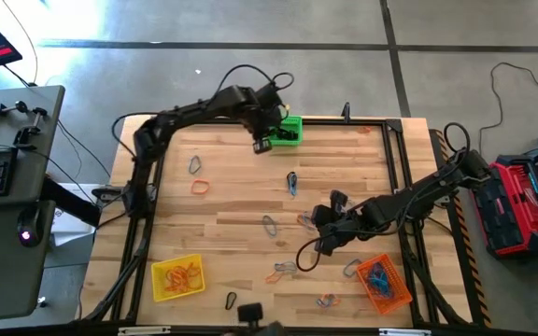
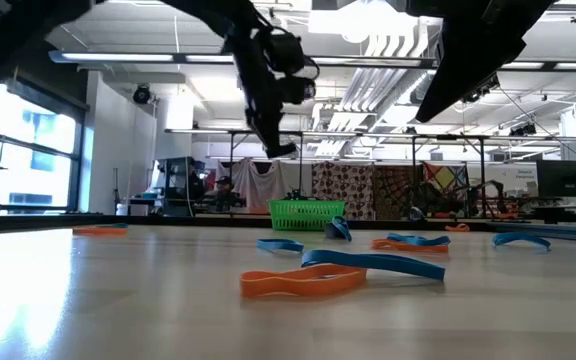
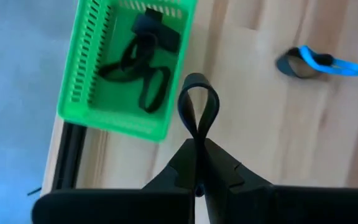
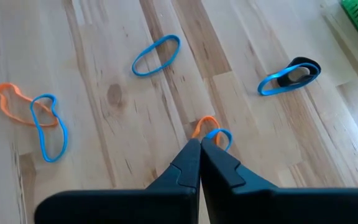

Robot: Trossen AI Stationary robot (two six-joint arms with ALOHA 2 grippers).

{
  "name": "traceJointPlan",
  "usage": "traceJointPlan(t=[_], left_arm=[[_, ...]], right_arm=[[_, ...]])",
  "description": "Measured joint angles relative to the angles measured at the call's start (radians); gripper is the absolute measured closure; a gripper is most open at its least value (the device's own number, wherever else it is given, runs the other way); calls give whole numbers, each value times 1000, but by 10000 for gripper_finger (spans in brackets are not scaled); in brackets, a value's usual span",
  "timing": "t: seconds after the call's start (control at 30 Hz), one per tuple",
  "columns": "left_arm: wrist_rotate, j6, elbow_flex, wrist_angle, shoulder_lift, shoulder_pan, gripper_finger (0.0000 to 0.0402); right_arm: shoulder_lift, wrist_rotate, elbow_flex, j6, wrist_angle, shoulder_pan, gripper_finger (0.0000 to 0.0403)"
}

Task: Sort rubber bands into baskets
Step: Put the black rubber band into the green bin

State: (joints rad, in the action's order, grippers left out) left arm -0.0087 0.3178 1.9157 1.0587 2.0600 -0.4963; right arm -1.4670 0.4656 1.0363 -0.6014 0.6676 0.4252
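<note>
Two arms over a wooden worktop, places given relative to the green basket. The left gripper hangs above the worktop just beside the green basket, its jaws clenched on a black rubber band whose loop sticks out past the fingertips. Black bands lie inside the green basket. The right gripper is well away from the green basket, toward the orange basket; its jaws are pressed together well above an overlapping orange and blue pair of bands on the wood, and neither band is pinched. The yellow basket, at the corner farthest from the green basket, holds orange bands. Loose bands in blue, orange and grey are scattered between the three baskets.
</note>
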Motion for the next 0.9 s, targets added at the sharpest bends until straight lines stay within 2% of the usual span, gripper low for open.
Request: traceJointPlan(t=[0.17,0.47,0.9], left_arm=[[9,41,91,-4,107,-31,401],[56,77,116,-15,226,-91,401],[52,88,116,-70,264,-100,401]], right_arm=[[0,0,0,0,-2,0,403],[0,1,0,-9,-10,0,403],[0,5,0,-1,-17,0,403]])
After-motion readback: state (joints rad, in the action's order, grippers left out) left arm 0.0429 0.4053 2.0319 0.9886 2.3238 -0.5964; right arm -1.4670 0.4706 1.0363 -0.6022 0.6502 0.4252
